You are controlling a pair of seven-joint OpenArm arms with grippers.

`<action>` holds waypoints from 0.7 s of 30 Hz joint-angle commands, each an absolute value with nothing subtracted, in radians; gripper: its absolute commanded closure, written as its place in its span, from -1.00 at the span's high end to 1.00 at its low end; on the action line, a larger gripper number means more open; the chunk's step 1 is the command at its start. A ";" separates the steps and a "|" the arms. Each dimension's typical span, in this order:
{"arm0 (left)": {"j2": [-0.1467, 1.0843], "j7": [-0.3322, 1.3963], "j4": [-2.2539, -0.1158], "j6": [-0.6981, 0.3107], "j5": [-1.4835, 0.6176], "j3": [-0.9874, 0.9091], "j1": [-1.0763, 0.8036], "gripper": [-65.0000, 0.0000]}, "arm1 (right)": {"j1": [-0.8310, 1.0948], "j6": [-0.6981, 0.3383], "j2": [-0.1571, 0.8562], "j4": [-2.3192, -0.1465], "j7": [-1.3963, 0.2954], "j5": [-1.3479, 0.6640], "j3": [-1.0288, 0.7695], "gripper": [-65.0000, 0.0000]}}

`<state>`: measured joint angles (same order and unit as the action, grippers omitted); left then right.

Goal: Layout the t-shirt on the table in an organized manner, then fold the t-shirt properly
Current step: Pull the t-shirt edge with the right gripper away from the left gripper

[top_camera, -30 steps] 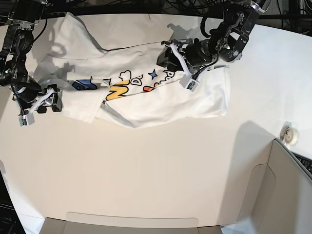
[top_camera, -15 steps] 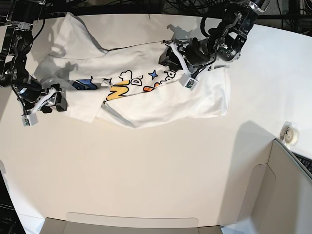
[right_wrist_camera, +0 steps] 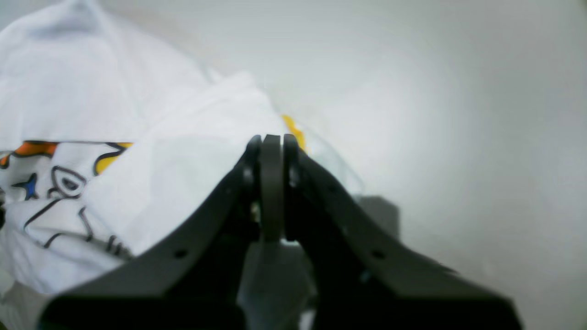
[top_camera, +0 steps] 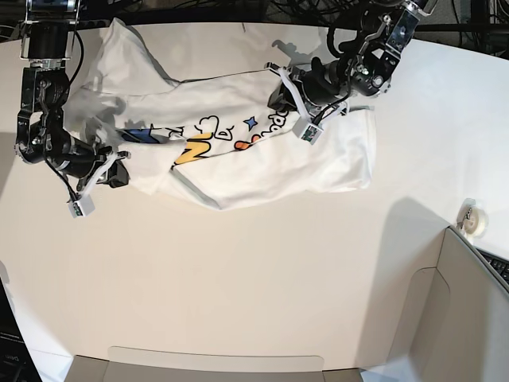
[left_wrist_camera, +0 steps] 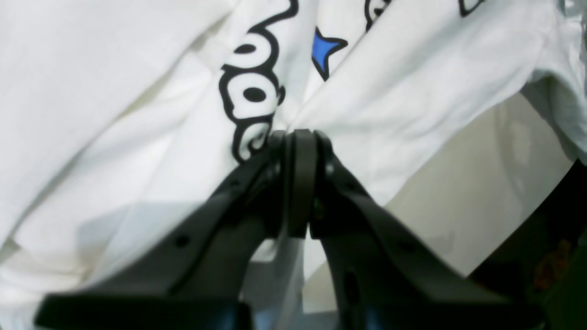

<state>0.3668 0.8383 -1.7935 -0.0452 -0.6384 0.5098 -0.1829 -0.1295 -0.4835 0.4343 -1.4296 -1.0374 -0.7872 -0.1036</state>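
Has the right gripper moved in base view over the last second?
Yes. The right gripper has shifted toward the image's right, away from the table edge and onto the t-shirt, and closed.

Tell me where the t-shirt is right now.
In the base view the t-shirt lies crumpled on the far side of the table, between the left gripper and right gripper.

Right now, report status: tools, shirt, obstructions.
Left tool shut on t-shirt at the print. Right tool shut at shirt edge. Shirt crumpled on table. Nothing in the way.
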 commanded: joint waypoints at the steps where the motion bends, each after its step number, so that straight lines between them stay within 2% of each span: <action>1: 0.372 0.863 -1.797 -0.045 -0.633 0.509 -0.189 -0.96 | -0.162 -0.499 0.452 -1.437 -1.017 -0.806 -0.113 -1.00; 11: 0.372 0.862 -1.796 -0.045 -0.633 0.509 -0.193 -0.96 | -0.242 -0.490 0.483 -1.425 -0.866 -0.805 -0.125 -1.00; 17: 0.374 0.862 -1.794 -0.045 -0.633 0.509 -0.208 -0.96 | -0.268 -0.372 0.475 -1.409 -0.805 -0.796 -0.286 -1.00; 21: 0.374 0.862 -1.794 -0.045 -0.633 0.510 -0.211 -0.96 | -0.298 -0.358 0.476 -1.336 -0.809 -0.760 -0.354 -0.99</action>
